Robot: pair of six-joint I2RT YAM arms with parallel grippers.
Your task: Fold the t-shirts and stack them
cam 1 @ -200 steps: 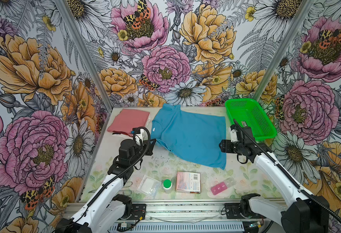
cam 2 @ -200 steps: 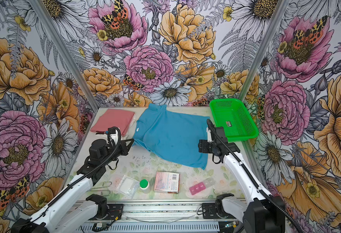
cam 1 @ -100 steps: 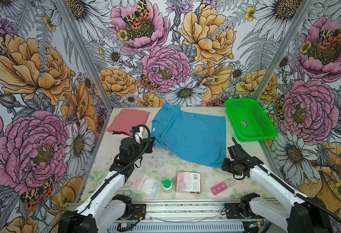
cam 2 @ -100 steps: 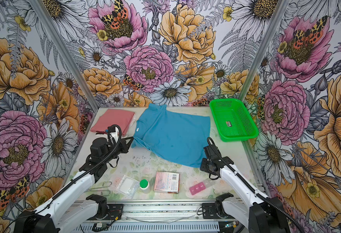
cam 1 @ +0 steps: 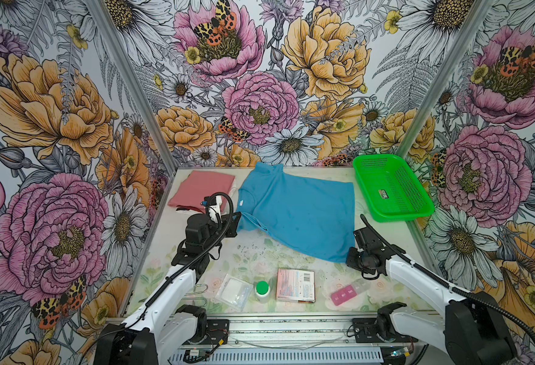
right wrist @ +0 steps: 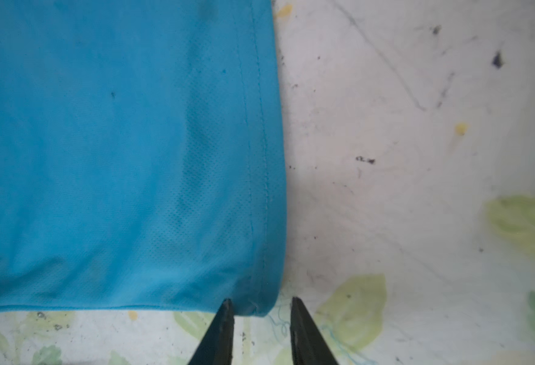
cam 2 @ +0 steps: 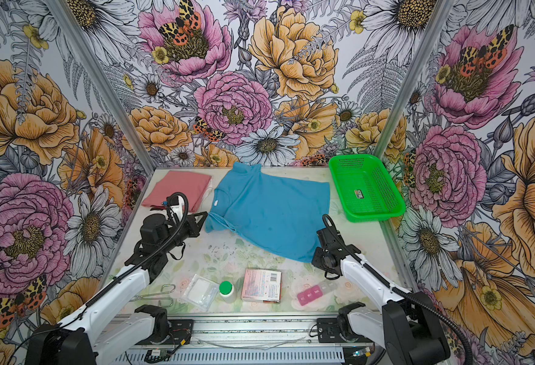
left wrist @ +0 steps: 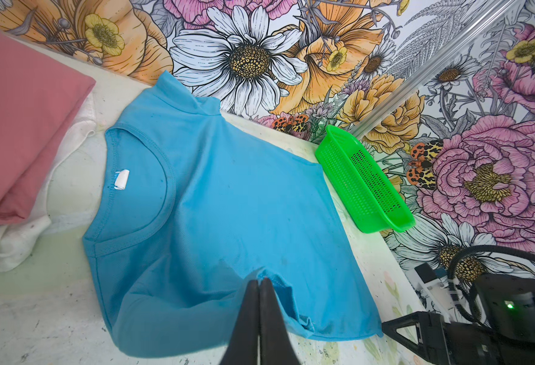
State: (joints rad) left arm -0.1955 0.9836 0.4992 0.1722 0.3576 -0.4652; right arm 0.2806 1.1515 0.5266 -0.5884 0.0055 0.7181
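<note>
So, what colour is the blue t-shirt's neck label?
White; the neck label shows best in the left wrist view.

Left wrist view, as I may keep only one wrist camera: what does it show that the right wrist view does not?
Only left wrist: the pink t-shirt, white fabric, green basket, neck label and left pincer shut on a sleeve. Only right wrist: how the right pincer stands, open, tips astride the hem corner. Both: the blue t-shirt on the table.
</note>
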